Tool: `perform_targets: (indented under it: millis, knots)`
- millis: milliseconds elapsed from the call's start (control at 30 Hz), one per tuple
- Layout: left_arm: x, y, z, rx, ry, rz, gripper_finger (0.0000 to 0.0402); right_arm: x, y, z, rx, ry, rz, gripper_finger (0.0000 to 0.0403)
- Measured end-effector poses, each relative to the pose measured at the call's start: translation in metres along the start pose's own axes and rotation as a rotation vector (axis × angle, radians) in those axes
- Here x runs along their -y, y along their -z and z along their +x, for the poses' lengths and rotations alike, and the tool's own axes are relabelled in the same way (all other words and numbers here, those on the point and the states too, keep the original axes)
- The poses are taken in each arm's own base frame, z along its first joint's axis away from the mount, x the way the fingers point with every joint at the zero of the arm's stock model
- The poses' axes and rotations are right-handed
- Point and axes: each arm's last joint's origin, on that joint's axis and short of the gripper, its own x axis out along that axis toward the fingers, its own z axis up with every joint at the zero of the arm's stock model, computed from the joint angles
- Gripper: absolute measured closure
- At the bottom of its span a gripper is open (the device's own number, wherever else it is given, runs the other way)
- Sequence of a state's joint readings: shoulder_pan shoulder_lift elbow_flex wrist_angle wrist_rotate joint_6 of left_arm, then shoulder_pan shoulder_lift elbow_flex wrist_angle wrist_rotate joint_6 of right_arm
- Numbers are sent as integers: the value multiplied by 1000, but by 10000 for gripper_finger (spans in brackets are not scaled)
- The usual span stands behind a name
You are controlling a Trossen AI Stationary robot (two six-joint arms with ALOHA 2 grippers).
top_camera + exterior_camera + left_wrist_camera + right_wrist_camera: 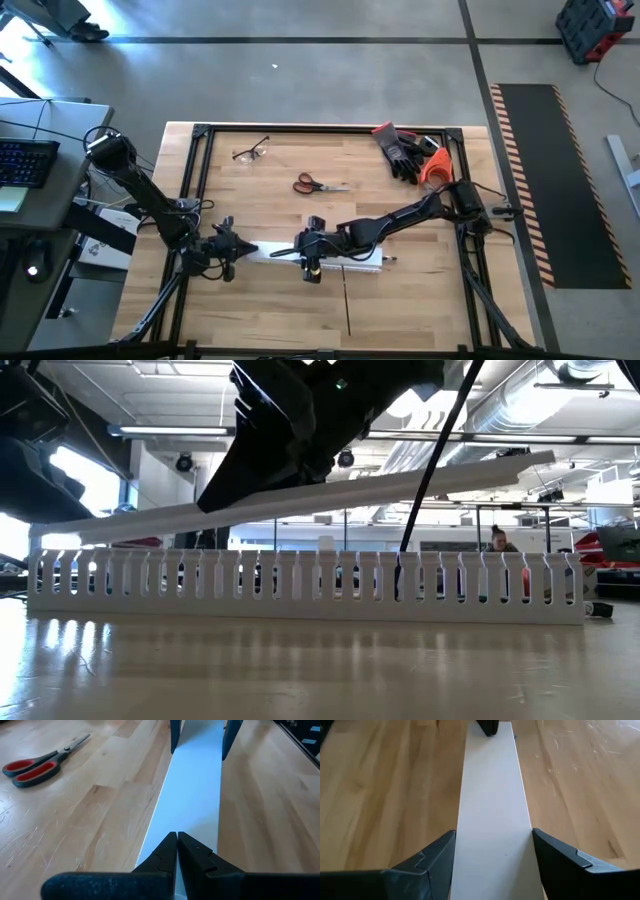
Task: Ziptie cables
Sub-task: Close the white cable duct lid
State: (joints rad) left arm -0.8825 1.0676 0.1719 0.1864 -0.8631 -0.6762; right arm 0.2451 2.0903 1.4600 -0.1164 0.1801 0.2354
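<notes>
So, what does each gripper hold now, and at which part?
The right gripper grips the white cover strip across its width, by its two long edges. The left gripper is shut over one end of that strip.

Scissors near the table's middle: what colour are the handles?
Red, on the scissors; clearest in the left wrist view.

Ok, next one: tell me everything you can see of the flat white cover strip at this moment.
The flat white cover strip is a long, narrow, smooth band that looks like matte plastic. In the low view it hangs tilted above the white slotted duct, one end higher. The right gripper straddles its width, fingers against both long edges. The shut left gripper sits at its other end. Wooden table lies below.
</notes>
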Motion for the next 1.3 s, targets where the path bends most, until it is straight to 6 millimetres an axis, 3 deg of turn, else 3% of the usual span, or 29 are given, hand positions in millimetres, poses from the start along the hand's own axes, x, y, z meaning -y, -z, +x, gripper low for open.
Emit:
perform_targets:
  millis: [1300]
  knots:
    - [1, 4, 2, -24, 2, -7, 402, -1, 1, 0, -35, -23, 40, 188]
